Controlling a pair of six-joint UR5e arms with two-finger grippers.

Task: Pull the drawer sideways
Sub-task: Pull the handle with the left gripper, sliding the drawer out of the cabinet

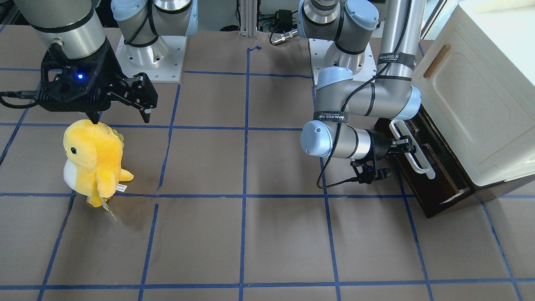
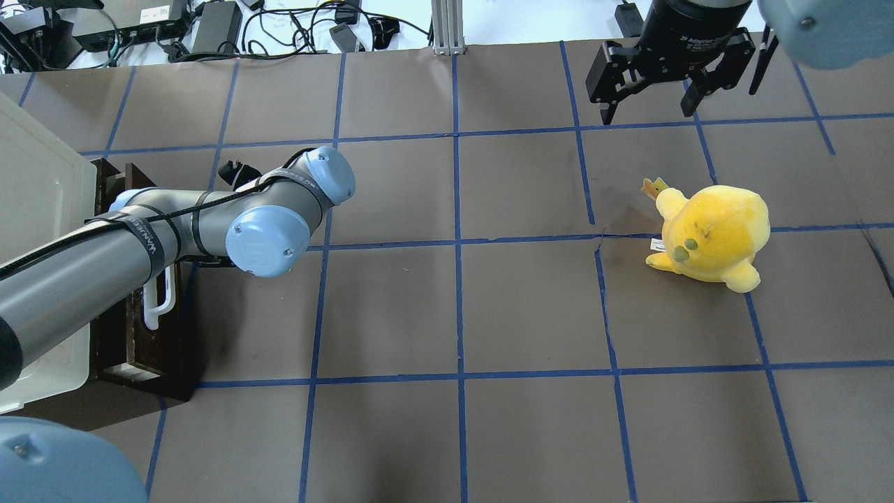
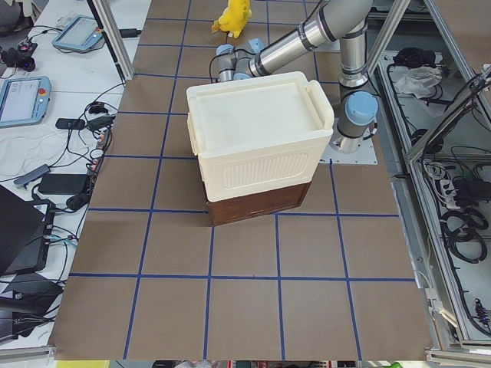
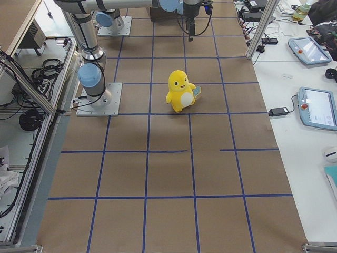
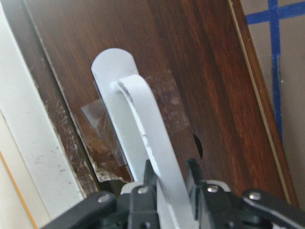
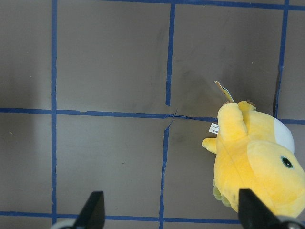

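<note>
From across the table (image 1: 267, 167), the worry is plain. The left gripper (image 1: 404, 146) holds the long white handle (image 1: 413, 159) near its middle, but I reckon a sideways tug could still skew the drawer (image 1: 439, 184) until it jams. It could also drag the light cream cabinet (image 1: 472, 104) along with it. The drawer sits under that cabinet at the robot's left end of the table, with a sliver of pale wood showing at its near corner. The left forearm lies low and level, wrist turned square to the dark front. The overhead view shows that arm folded at the elbow above the drawer, hiding its gripper. Far across, the right gripper (image 2: 648, 112) hangs pointing down with its jaws spread and nothing between them, well apart from a yellow plush toy (image 2: 712, 237). In the left side view the cabinet blocks the drawer front. The left wrist view shows both fingers closed snugly on the smooth bar, where they might slip. Clear tape (image 5: 162, 109) at the mount hints that the fixing is weak. The right wrist view shows only floor and toy.
</note>
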